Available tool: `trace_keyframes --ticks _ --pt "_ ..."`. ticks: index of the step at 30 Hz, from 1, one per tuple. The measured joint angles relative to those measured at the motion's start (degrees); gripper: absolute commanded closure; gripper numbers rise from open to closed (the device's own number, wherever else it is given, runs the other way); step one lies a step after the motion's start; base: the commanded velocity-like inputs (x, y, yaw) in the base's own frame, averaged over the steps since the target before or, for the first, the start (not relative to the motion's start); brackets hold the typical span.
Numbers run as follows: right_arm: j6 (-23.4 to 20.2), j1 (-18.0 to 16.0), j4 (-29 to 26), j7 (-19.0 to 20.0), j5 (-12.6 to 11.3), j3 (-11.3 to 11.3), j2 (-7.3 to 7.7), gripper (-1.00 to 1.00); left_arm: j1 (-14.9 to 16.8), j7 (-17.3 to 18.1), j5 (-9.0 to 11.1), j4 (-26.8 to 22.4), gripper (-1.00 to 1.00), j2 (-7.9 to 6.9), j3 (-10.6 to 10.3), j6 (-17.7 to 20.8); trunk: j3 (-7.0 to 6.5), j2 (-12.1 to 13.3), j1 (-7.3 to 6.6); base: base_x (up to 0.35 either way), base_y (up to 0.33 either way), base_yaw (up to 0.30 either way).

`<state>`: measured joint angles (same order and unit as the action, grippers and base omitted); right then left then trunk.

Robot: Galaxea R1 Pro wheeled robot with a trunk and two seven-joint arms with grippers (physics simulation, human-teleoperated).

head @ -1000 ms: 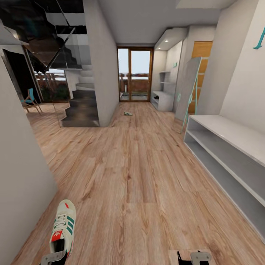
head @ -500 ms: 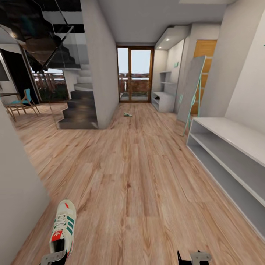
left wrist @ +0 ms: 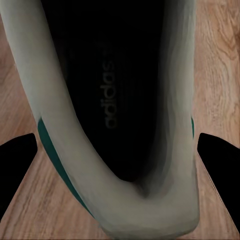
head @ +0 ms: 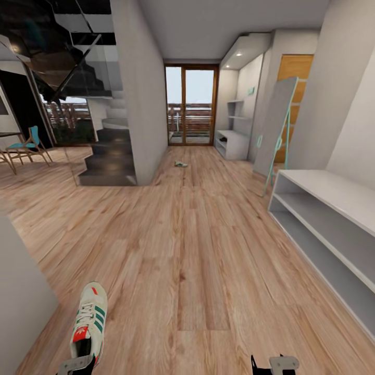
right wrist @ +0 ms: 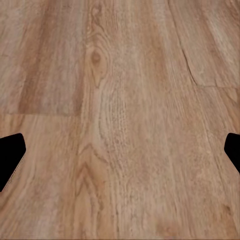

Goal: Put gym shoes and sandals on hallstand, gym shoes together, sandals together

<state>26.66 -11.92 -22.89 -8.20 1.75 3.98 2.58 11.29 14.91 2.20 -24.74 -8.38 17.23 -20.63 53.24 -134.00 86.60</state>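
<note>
One gym shoe sits in the left tool, its long axis running away from the robot, toe forward. The left wrist view looks into its dark opening, a fingertip on each side. A second shoe lies far down the corridor floor. At right, the hallstand has bare shelves. The right tool is spread wide over planks.

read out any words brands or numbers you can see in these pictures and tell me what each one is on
"adidas": printed on the dark insole inside the gym shoe, seen in the left wrist view.
Red tongue label on that gym shoe in the head view: too small to read.
Nothing else carries readable text.
</note>
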Motion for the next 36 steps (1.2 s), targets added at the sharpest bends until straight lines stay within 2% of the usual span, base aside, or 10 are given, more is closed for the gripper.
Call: trace_keyframes --ticks 36 --pt "0.0 0.0 -0.1 0.0 0.0 -0.1 0.00 -1.00 0.0 0.0 -0.1 0.3 1.00 0.02 0.0 -0.1 0.00 0.0 0.00 0.339 0.000 0.000"
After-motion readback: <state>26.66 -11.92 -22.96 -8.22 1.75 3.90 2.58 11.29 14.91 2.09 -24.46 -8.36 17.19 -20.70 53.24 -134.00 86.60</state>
